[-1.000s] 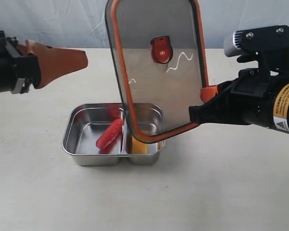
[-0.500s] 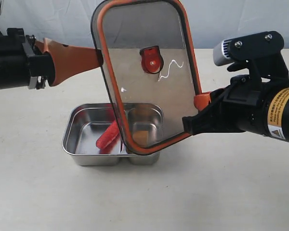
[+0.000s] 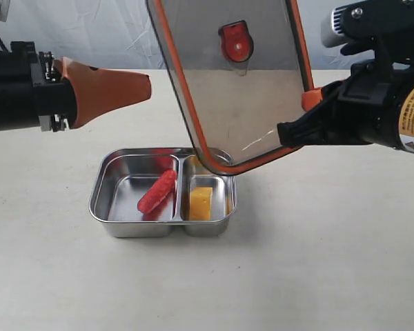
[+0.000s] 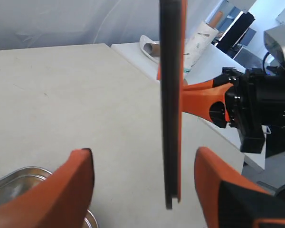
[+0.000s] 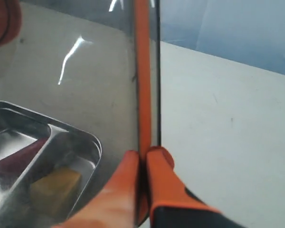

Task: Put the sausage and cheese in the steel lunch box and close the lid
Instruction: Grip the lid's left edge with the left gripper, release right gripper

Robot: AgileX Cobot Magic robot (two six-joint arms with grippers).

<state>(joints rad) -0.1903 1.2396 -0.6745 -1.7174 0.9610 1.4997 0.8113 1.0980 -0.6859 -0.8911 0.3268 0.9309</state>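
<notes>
The steel lunch box (image 3: 103, 207) rests on the table with the red sausage (image 3: 156, 191) in its left compartment and the yellow cheese (image 3: 200, 203) in its right one. The dark translucent lid (image 3: 234, 83) hangs tilted, nearly upright, above the box's back right corner. My right gripper (image 3: 308, 110) is shut on the lid's orange-sealed right rim (image 5: 143, 95). In the right wrist view, the cheese (image 5: 54, 187) and box (image 5: 92, 140) show through the lid. My left gripper (image 3: 146, 86) is open, level with the lid's left edge. The lid (image 4: 171, 95) stands edge-on just beyond its spread fingers (image 4: 71, 185) without touching.
Both arms hover above a pale tabletop (image 3: 317, 262). A white backdrop (image 3: 90, 27) closes off the far side. In the left wrist view, rolls and dark equipment (image 4: 228, 28) stand beyond the table's edge.
The lid has risen and shifted right with my right gripper, uncovering the cheese. My left gripper advanced right toward the lid's edge, then held about level.
</notes>
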